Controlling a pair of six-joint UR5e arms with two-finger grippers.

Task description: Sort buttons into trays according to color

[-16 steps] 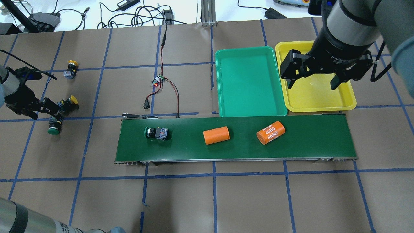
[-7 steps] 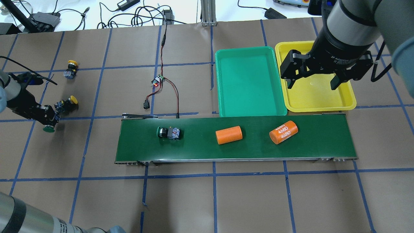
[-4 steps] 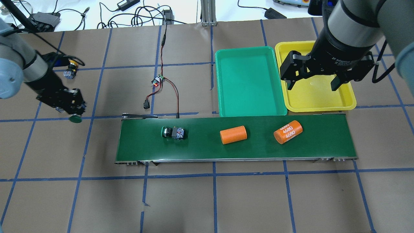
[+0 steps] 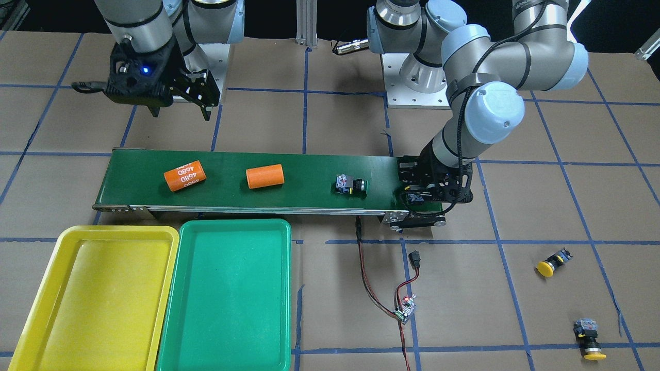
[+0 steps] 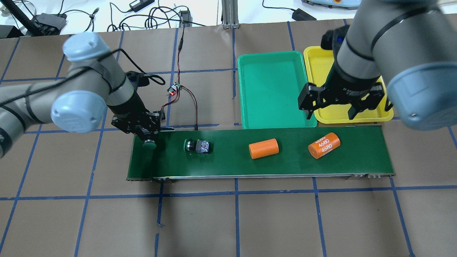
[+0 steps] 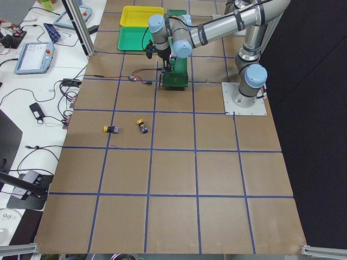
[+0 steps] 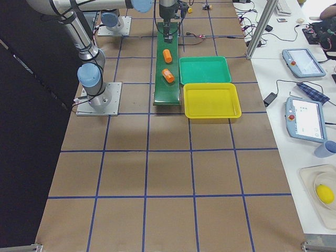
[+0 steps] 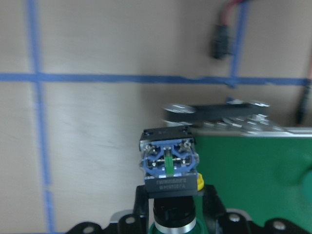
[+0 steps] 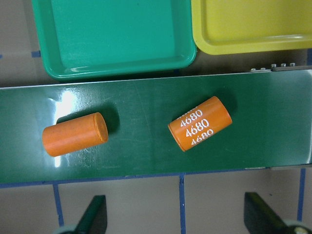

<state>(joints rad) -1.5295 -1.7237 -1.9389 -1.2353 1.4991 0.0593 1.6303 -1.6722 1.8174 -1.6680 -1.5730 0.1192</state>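
Observation:
My left gripper [image 5: 145,137] is shut on a green button [image 8: 168,165], cap down [image 5: 149,144], over the left end of the conveyor belt [image 5: 228,164]. It also shows in the front view [image 4: 428,193]. A second green button [image 5: 197,146] lies on its side on the belt [image 4: 350,184]. Two yellow buttons [image 4: 549,264] [image 4: 588,337] lie on the table to my left; the overhead view hides them behind my left arm. My right gripper [image 5: 330,113] is open and empty high above the conveyor belt.
Two orange cylinders [image 5: 263,148] [image 5: 324,145] lie on the belt right of the button; both show below my right gripper's fingertips [image 9: 95,212]. A small circuit board with red and black wires [image 5: 175,89] lies behind the belt's left end. Both trays hold nothing.
My left arm has carried the green button from the table's left side to over the belt's left end. The things on the belt have drifted right. My right gripper has moved toward the belt.

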